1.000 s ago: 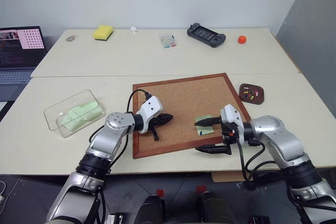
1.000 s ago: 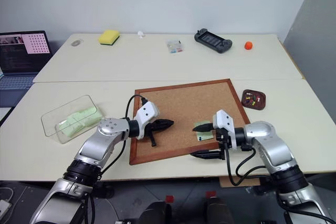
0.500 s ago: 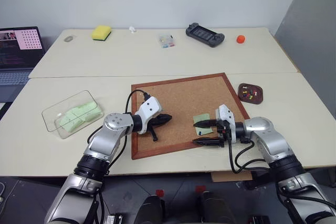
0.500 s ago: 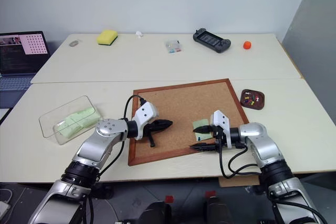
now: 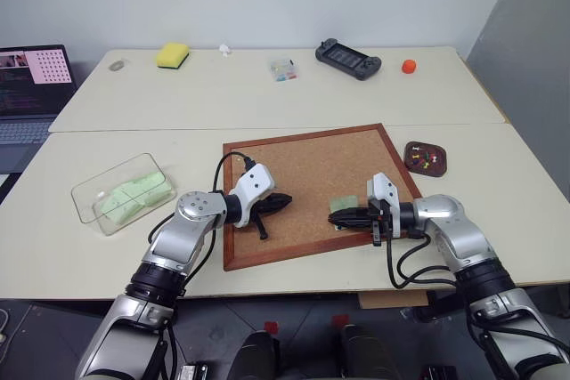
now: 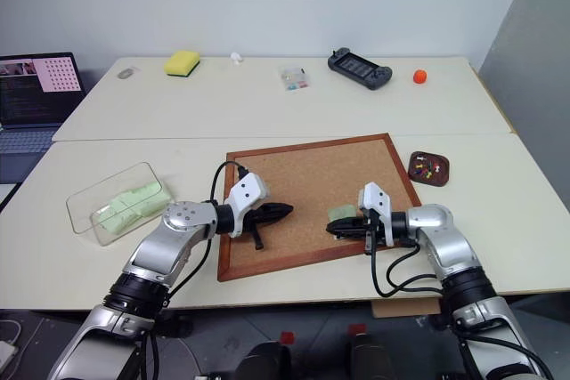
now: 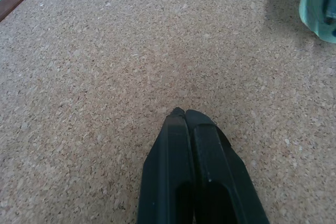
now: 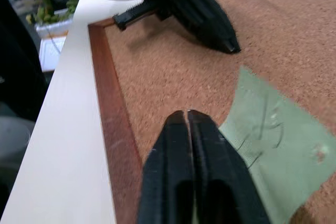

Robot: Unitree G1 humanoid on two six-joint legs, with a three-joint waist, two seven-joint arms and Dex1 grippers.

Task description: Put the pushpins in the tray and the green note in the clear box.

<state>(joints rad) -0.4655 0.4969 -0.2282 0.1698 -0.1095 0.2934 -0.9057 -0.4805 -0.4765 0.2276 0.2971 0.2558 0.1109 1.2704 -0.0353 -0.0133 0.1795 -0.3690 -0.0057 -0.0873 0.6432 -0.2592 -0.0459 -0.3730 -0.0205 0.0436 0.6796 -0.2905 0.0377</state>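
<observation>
A cork board (image 5: 312,189) in a reddish-brown frame lies on the near table, and both arms reach in over it. The right gripper (image 5: 333,216) comes in low from the board's four o'clock corner, its two black fingers pressed together with no gap, tips at the near edge of the green note (image 5: 344,206); the right wrist view shows the note (image 8: 273,145) lying just beside the closed fingers, one corner curling up, though I cannot tell whether any of the paper is pinched between them. The left gripper (image 5: 287,200) rests over the board's eight o'clock area, fingers likewise together on nothing, its tip well apart from the note. Off the board at three o'clock sits the tray (image 5: 427,157), a small dark brown dish with several pushpins (image 5: 427,158) in it. At nine o'clock, on the bare tabletop, stands the clear box (image 5: 124,191) with pale green paper inside. On the far table lie a yellow sponge (image 5: 174,54), a small clear case (image 5: 284,68) of coloured bits, a dark handheld console (image 5: 349,59) and a small orange object (image 5: 409,66).
</observation>
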